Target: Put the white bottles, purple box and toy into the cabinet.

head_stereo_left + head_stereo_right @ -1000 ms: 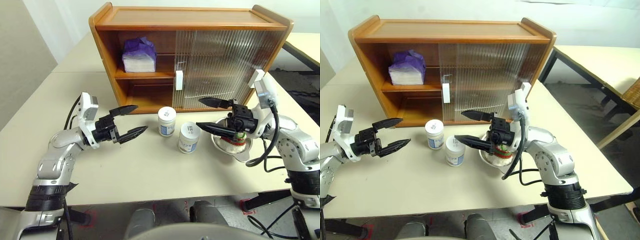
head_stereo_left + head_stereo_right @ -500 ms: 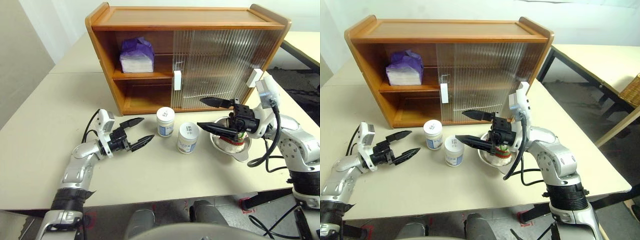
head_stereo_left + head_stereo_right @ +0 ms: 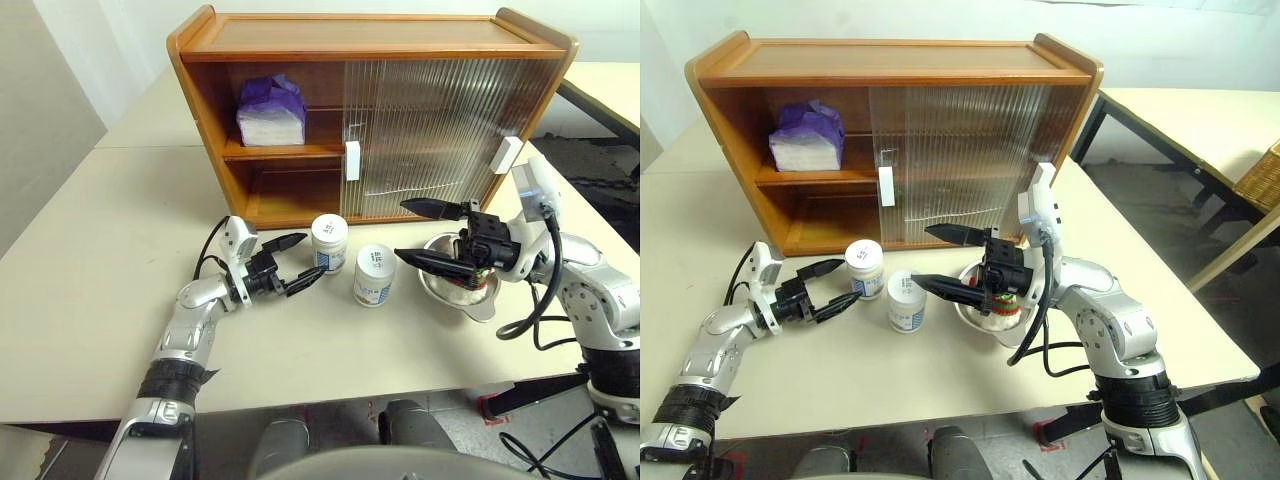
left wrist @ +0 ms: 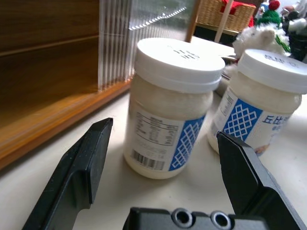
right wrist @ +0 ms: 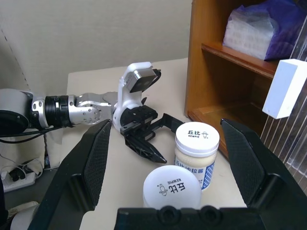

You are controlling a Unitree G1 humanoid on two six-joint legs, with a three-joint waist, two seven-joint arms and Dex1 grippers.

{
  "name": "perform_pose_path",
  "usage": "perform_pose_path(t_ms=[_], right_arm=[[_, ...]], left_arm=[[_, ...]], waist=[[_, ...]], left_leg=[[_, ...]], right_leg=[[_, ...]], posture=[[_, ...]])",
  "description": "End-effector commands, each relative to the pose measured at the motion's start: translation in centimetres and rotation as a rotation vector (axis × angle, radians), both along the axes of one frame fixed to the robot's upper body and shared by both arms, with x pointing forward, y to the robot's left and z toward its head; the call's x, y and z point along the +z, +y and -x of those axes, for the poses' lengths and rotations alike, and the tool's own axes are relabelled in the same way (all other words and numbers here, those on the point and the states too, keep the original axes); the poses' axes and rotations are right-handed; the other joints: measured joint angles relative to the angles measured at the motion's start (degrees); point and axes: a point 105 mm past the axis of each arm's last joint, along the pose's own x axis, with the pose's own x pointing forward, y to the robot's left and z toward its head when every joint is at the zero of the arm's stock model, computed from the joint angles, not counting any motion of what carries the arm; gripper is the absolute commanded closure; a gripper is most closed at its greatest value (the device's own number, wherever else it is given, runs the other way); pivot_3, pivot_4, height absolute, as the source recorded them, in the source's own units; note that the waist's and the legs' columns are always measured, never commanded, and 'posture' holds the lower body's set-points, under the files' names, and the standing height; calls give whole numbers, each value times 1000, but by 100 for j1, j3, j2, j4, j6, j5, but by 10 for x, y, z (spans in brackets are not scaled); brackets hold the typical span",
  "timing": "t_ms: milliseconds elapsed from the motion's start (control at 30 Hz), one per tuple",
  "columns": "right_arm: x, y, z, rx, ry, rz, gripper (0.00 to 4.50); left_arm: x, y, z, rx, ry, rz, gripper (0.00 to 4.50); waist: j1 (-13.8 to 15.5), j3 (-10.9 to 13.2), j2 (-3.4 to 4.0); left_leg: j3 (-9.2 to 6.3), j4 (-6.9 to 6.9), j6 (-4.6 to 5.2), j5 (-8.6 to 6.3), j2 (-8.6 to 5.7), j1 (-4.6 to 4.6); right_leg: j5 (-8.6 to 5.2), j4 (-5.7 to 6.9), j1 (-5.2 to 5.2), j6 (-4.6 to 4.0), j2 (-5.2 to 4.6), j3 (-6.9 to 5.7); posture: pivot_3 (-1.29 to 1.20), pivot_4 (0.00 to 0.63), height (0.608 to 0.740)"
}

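From the head view, two white bottles (image 3: 332,243) stand upright on the table (image 3: 90,250) before the cabinet (image 3: 370,110), the purple box (image 3: 272,110) already on its upper shelf; the left gripper (image 3: 296,264) comes in level, fingers spread, just beside the nearer jar. Left wrist view: that jar (image 4: 171,106) sits framed between the open fingers, axis vertical, rigid smooth plastic, probably light, so squeeze the labelled body below the lid. Right wrist view: the right gripper (image 5: 175,165) hovers wide open beside both jars.
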Motion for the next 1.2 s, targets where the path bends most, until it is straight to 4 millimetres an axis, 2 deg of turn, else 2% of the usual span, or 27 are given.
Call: perform_pose_path(t_ms=[33,433,867,1067,1200], right_arm=[[4,-2,2,-7,-13,-1,0],[4,-1,3,-13,-14,-5,0],[6,-2,3,-21,-14,-3,0],[6,-2,3,-24,-16,-3,0],[7,-2,2,-25,-15,-3,0]], left_arm=[[1,-5,-6,-11,-15,-19,49],[-7,-12,-11,-9,-3,-29,49],[-12,-10,-23,31,18,-37,49],[-11,-12,-24,32,20,-23,1446],[-7,-16,-25,23,12,-11,1446]], waist=[[-1,0,0],[-63,-2,2],[-88,-2,2],[-97,-2,3],[-97,-2,3]], left_leg=[[0,3,1,1,0,-2],[0,9,5,3,0,-3],[0,12,8,5,0,-5],[0,12,11,7,0,-6],[0,12,25,16,0,-8]], right_leg=[[2,0,0,2,0,0],[8,-1,2,13,0,0],[10,0,2,19,0,0],[13,0,2,24,0,0],[18,0,2,33,0,0]], posture=[[-176,0,740],[-184,0,740],[-192,0,740],[-193,0,740],[-189,0,740]])
